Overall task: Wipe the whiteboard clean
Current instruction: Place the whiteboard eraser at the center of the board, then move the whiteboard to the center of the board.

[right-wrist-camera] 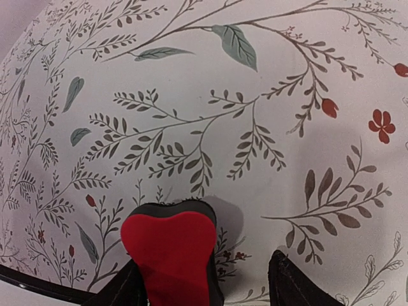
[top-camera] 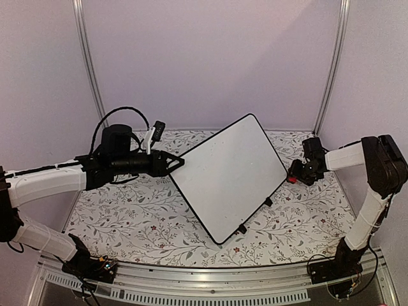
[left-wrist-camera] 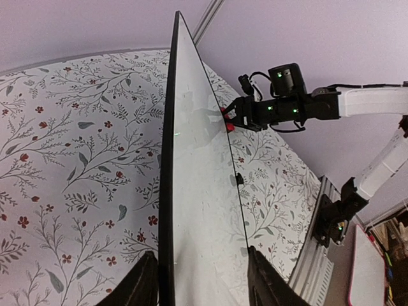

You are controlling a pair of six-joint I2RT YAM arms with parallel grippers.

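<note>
The whiteboard [top-camera: 229,175] lies turned like a diamond in the middle of the table, its white face showing no writing. My left gripper [top-camera: 177,164] is at its left corner. In the left wrist view the board's [left-wrist-camera: 197,191] black rim runs between the fingers of that gripper [left-wrist-camera: 203,284], close to the left finger, with a wide gap to the other: open. My right gripper [top-camera: 294,173] is at the board's right corner, beside a red eraser [top-camera: 292,180]. In the right wrist view the eraser [right-wrist-camera: 172,248] leans by the left finger, and the right gripper [right-wrist-camera: 204,287] is open.
A floral cloth [top-camera: 127,210] covers the table. A metal rail [top-camera: 204,280] runs along the near edge, and two upright posts [top-camera: 89,64] [top-camera: 331,64] stand at the back corners before plain walls. The board's black rim [right-wrist-camera: 38,285] crosses the right wrist view's lower left.
</note>
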